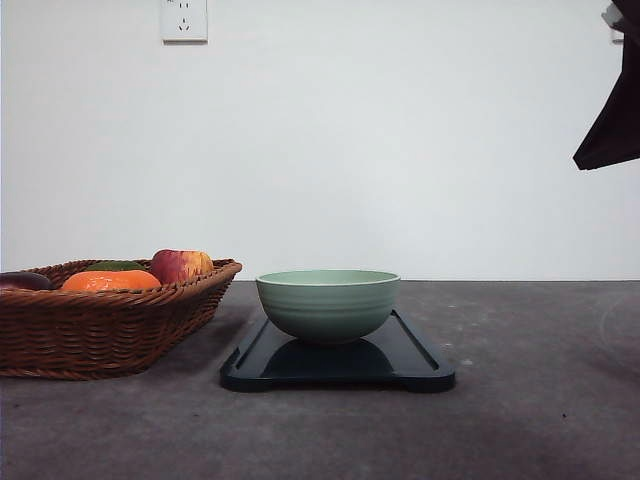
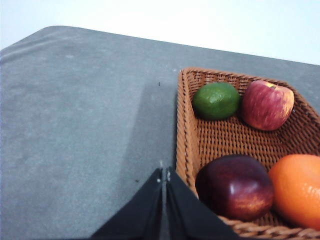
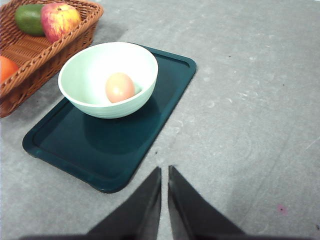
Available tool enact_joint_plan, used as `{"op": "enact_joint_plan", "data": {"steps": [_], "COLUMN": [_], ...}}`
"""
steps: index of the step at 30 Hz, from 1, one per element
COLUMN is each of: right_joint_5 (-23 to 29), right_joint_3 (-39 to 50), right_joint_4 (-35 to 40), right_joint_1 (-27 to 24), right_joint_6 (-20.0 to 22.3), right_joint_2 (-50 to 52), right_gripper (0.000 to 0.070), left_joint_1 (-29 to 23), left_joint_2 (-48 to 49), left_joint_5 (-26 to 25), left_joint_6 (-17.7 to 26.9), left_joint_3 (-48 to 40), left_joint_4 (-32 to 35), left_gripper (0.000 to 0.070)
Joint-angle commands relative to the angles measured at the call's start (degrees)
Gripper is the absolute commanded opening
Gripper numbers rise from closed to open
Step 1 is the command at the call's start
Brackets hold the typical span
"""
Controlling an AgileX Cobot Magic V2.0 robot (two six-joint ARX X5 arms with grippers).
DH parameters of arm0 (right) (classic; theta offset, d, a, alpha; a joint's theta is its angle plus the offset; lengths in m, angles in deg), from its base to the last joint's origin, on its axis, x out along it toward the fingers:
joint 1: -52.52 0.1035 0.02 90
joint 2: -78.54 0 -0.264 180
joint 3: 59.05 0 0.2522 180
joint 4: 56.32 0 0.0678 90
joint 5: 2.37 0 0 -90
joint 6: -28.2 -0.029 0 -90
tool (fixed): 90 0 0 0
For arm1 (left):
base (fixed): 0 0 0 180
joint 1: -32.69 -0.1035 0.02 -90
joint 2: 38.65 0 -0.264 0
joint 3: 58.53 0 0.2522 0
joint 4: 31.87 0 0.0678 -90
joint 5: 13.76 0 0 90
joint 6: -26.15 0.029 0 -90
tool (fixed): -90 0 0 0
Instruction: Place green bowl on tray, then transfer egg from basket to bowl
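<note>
The green bowl (image 1: 328,305) stands upright on the dark tray (image 1: 412,362) in the middle of the table. In the right wrist view a tan egg (image 3: 119,87) lies inside the bowl (image 3: 87,65), which sits toward one end of the tray (image 3: 125,147). My right gripper (image 3: 165,169) is shut and holds nothing, raised above the table beside the tray's near corner. The wicker basket (image 1: 100,335) is left of the tray. My left gripper (image 2: 164,172) is shut and empty, just outside the basket's rim (image 2: 184,130).
The basket holds a green fruit (image 2: 216,100), a red-yellow apple (image 2: 267,104), a dark red apple (image 2: 235,186) and an orange (image 2: 298,189). A dark part of my right arm (image 1: 612,110) hangs at the upper right. Bare grey table lies right of the tray.
</note>
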Motion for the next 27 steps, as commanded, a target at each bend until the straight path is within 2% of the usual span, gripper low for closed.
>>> {"op": "enact_joint_plan", "data": {"steps": [1,13,27], "right_joint_5": [0.04,0.04,0.03], "right_joint_3": [-0.24,-0.25,-0.26], "right_joint_4": [0.6,0.64,0.65], "right_joint_1": [0.33,0.33,0.33], "right_joint_6": [-0.61,-0.61,-0.61], "right_joint_2": [-0.13,-0.14,-0.14], "right_gripper": [0.0015,0.0015,0.0015], "left_joint_1": [-0.28,-0.31,-0.29], "left_joint_2": [0.85,3.53,3.49], "left_joint_5": [-0.14,-0.2,-0.2], "left_joint_6": [-0.22,1.92,1.89], "left_joint_3": [-0.82,-3.09,-3.07], "left_joint_4": [0.58,0.71,0.74], "left_gripper": [0.0,0.0,0.0]}}
